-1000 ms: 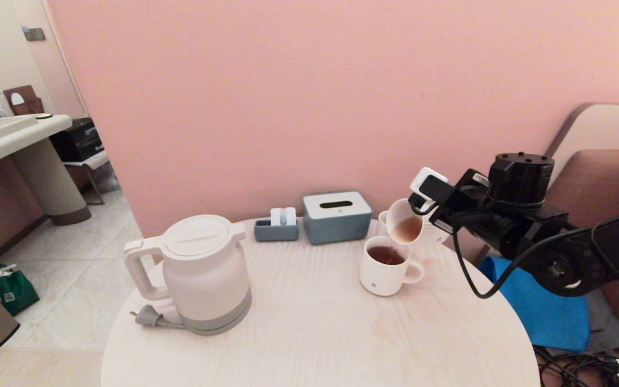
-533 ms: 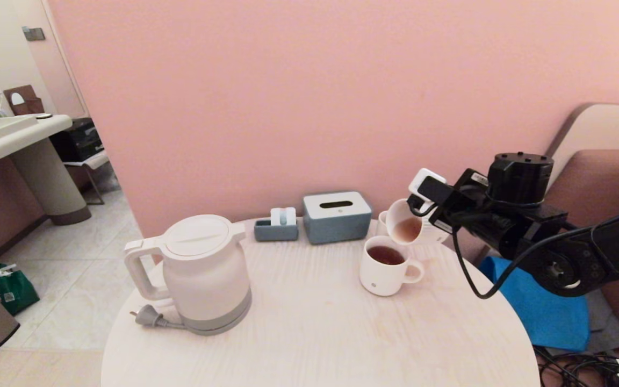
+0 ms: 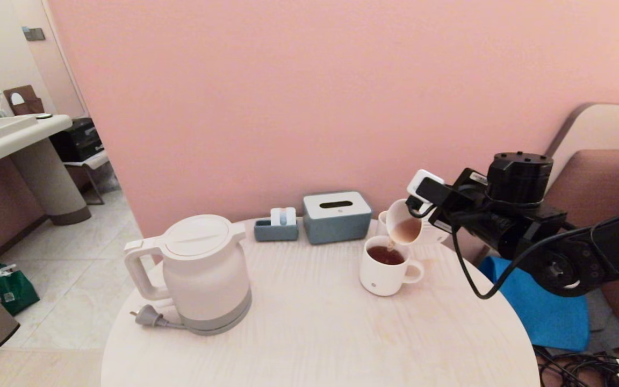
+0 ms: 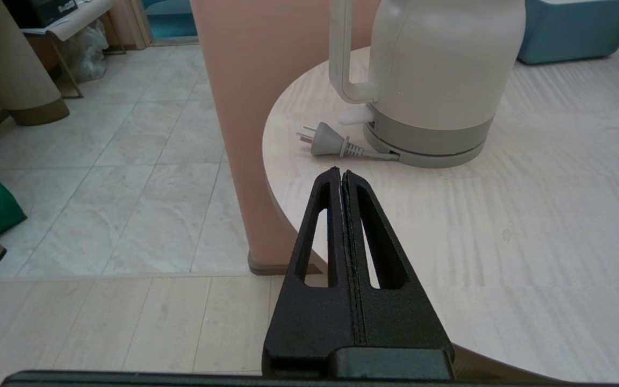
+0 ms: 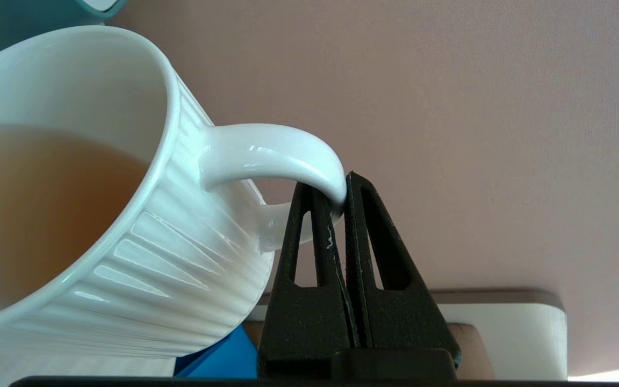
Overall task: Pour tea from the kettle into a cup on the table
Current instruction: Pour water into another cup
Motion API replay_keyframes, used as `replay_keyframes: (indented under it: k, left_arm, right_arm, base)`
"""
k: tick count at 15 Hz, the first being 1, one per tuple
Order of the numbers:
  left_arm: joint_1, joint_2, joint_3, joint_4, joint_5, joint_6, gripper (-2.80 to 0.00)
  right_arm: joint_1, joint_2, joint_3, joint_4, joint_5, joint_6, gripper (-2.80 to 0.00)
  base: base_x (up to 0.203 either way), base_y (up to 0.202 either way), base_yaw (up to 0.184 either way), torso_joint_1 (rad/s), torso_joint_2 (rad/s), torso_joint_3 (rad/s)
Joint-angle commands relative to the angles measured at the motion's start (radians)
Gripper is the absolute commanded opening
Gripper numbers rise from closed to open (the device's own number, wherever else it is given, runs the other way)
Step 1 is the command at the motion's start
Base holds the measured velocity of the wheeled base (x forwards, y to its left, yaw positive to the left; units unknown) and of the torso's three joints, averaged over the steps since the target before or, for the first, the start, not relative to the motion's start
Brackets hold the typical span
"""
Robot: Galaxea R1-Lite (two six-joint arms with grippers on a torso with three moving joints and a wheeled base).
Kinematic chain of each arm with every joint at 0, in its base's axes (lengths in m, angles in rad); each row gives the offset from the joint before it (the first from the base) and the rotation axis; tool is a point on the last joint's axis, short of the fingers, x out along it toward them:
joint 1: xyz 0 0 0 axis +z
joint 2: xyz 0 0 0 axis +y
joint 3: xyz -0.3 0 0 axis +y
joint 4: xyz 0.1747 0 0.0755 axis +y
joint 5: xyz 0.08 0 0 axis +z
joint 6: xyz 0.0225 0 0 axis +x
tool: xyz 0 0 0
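The right end effector (image 5: 342,185) has its black fingers pinched on the loop handle of a white ribbed ceramic mug (image 3: 403,221), holding it tilted above the rim of a second white handled mug with a small grey dot near its base (image 3: 384,267). The held mug carries pale orange-brown tea (image 5: 35,215) that reaches its lowered lip, and a thin stream falls from that lip into the standing mug, which contains darker red-brown liquid (image 3: 386,255). That standing mug sits upright on the round pale wood-grain worktop (image 3: 315,333), towards its right rear, with its handle turned to the right. Part of a smaller white cup (image 3: 382,219) shows just behind the tilted mug. The large white plastic electric kettle with a grey bottom band (image 3: 202,271) stands upright on the left part of the worktop, well apart from both mugs, lid closed, its grey plug (image 3: 147,316) lying on the worktop beside its base. The left end effector (image 4: 342,174) has its fingers pressed together with nothing between them, hanging near the worktop's edge with the plug and kettle ahead of it. A grey-blue tissue box (image 3: 336,216) and a small grey-blue tray (image 3: 276,228) rest at the back of the worktop against the pink wall.
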State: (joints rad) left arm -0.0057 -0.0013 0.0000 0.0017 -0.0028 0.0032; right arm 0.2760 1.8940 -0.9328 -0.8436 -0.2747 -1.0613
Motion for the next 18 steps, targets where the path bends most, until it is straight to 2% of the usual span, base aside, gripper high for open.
replay_keyframes:
  k: [1,4,18]
  left_arm:
    - [0.0,0.001,0.0,0.0,-0.001,0.0,-2.8]
    - [0.0,0.001,0.0,0.0,0.0,0.0,-2.8]
    - [0.0,0.001,0.0,0.0,0.0,0.0,-2.8]
  right_arm:
    - [0.002,-0.001,0.002,-0.005,-0.001,-0.006,-2.8]
    - [0.005,-0.001,-0.001,-0.006,-0.003,-0.034,-2.8]
    - [0.014,-0.003,-0.003,-0.006,-0.008,-0.059,-2.8]
  base:
    - [0.0,0.0,0.0,0.0,0.0,0.0]
    - [0.0,0.0,0.0,0.0,0.0,0.0]
    - [0.0,0.0,0.0,0.0,0.0,0.0]
